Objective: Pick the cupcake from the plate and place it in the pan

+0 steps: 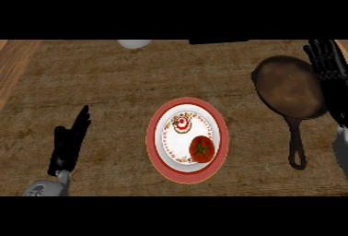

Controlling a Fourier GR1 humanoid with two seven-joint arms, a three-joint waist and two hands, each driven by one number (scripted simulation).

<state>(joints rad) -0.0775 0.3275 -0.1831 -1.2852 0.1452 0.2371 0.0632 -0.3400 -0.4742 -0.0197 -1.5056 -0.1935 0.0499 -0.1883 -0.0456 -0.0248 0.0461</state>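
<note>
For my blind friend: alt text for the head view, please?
A cupcake and a tomato sit on a red-rimmed plate; a dark pan lies to its right. The left hand and right hand are open, holding nothing.

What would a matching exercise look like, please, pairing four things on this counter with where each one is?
Things:
1 cupcake
2 tomato
3 pan
4 left hand

Places:
A lower left of the view
B far half of the plate
C right of the plate
D near half of the plate

Pairs: 1-B; 2-D; 3-C; 4-A
</note>
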